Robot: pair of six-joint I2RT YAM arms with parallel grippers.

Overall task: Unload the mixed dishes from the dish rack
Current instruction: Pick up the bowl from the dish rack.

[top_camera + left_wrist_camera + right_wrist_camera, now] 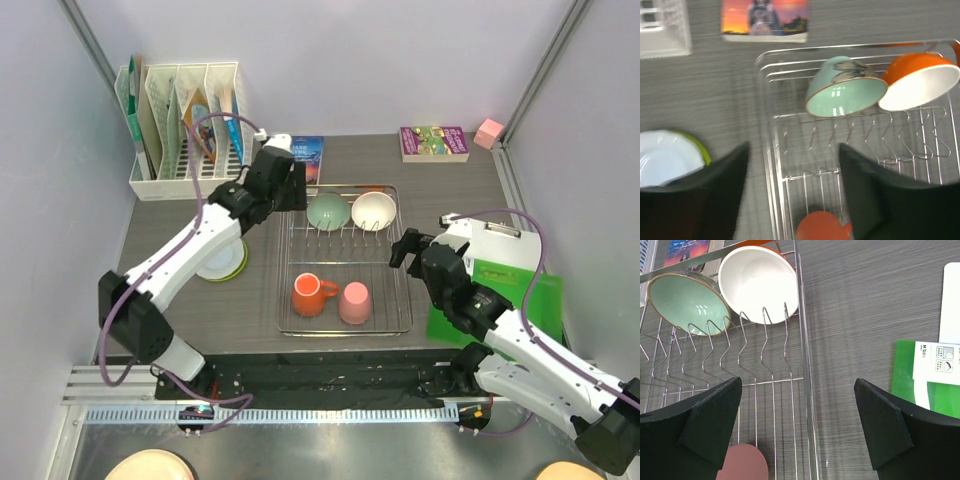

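Observation:
The silver wire dish rack point(283, 292) stands mid-table. The pale green bowl point(328, 211) and the cream-white bowl point(373, 209), orange outside, lean in its back tines. The orange mug point(310, 294) and the pink cup point(353, 302) stand upside down in its front part. The lime-green plate point(222, 262) lies on the table left of the rack. My left gripper point(295, 190) is open and empty above the rack's back left corner point(765, 150), near the green bowl point(845, 92). My right gripper point(408, 250) is open and empty over the rack's right rim point(807, 390).
A white slotted file organizer point(180, 120) stands at the back left. A blue book point(305, 158) lies behind the rack. A purple book point(434, 142) and a pink block point(489, 132) are at the back right. A green folder point(520, 290) with a clipboard lies right of the rack.

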